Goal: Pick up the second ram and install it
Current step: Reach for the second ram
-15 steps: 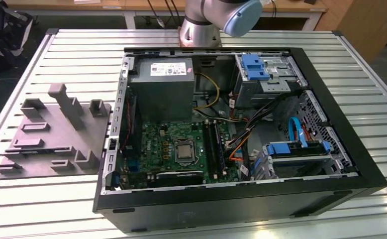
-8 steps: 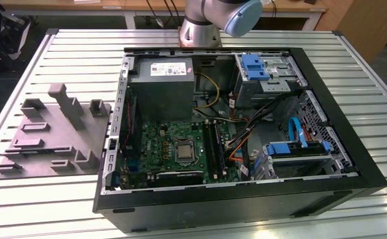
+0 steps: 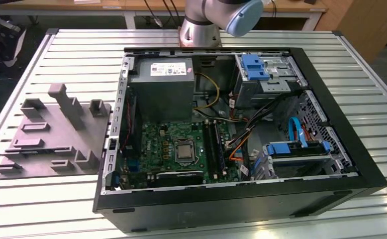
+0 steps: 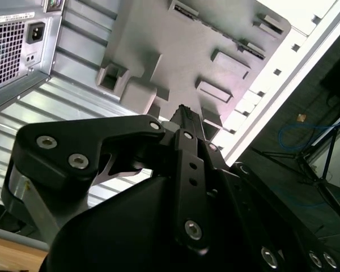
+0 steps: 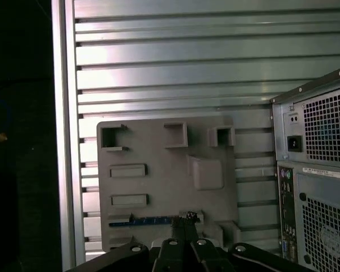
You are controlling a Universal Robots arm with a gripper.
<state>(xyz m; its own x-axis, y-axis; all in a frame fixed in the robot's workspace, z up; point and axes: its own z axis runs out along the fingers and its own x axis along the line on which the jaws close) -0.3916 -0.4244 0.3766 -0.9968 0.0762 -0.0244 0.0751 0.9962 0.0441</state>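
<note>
In the first wrist view the second ram (image 5: 137, 221) is a thin dark stick with a bluish edge. It stands on edge in a slot of the grey holder block (image 5: 158, 153). My gripper (image 5: 185, 221) hangs high above that block, its tips off to one side of the stick. The fingers stand shut with nothing between them. The second wrist view has the gripper (image 4: 184, 115) side-on over the same grey block (image 4: 175, 45). In the exterior view the motherboard's long black slots (image 3: 215, 144) lie inside the open case (image 3: 326, 164).
The grey holder block (image 3: 54, 134) has upright posts and sits at the exterior view's left of the case on a slatted metal table (image 3: 34, 209). Cables (image 3: 246, 134), a power supply (image 3: 161, 87) and blue drive brackets (image 3: 253, 67) crowd the case. The arm's base (image 3: 200, 30) stands behind it.
</note>
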